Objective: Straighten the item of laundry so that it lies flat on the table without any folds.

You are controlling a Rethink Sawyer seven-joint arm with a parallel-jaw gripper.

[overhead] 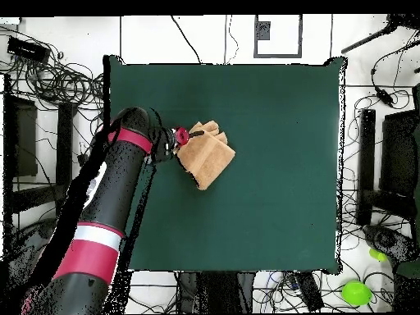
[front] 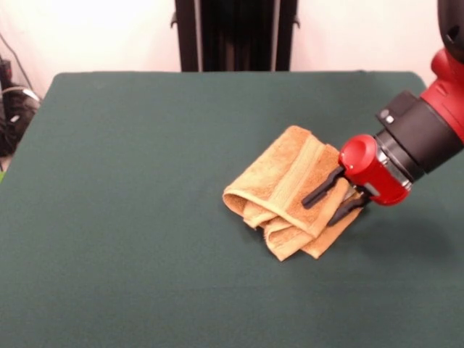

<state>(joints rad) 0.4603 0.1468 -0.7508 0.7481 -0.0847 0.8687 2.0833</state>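
Orange-tan and soft, the towel (front: 290, 196) lies folded over itself in a thick bundle on the green surface (front: 130, 217). It sits a bit right of the middle in the front view, with lots of bare green all around it. The side nearest the camera shows rolled, rounded layers stacked on each other. A paler smooth band runs across the top layer.

Just behind those layers is the pincer (front: 336, 196), at the end of the red and black arm (front: 428, 123). Its two black fingers (front: 322, 186) are a little way apart, not closed tight. One finger lies on top of the towel and the other is down by the right edge. It looks like a layer of cloth sits between them, but I can't tell if they really grip it.

The job is not done yet, because the towel is not flat. To do this step well, the pincer should pinch only the top layer, close to a corner, not the whole stack. Then it should lift just a little and pull that layer slowly away from the rest, so the fold opens. Pulling too fast may drag the whole bundle along.

From above, the towel lies under and around the fingers of the pincer, on the side away from the arm.
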